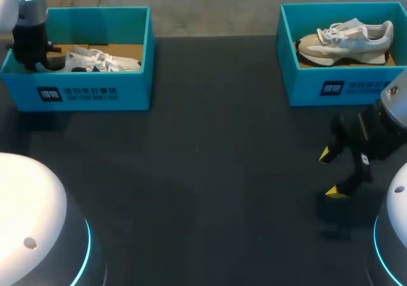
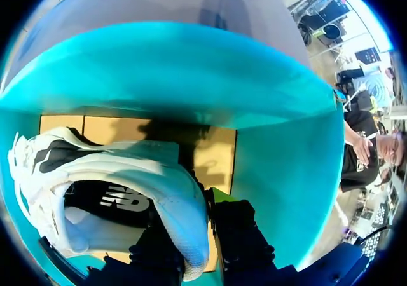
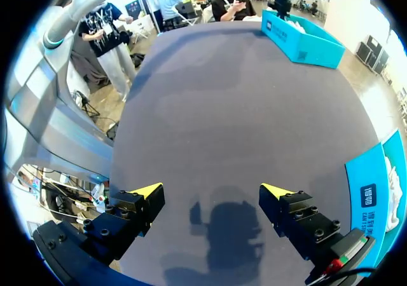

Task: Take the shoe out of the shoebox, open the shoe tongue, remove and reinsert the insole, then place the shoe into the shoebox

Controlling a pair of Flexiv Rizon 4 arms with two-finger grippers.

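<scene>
While the left pincer (image 2: 196, 238) clenched the heel of the shoe (image 2: 114, 171), its toe lay ahead along the shoebox (image 2: 191, 76), the right pincer (image 3: 211, 192) released.

Left arm (image 1: 30, 9) enters at the far-left corner. Left pincer (image 2: 191, 229) points down, fingers clamped either side of the shoe (image 2: 127, 171) heel rim. Right arm (image 1: 395, 111) enters from the right edge. Right pincer (image 1: 331, 173) is spread wide, tips angled down above the worktop (image 1: 203, 171).
</scene>
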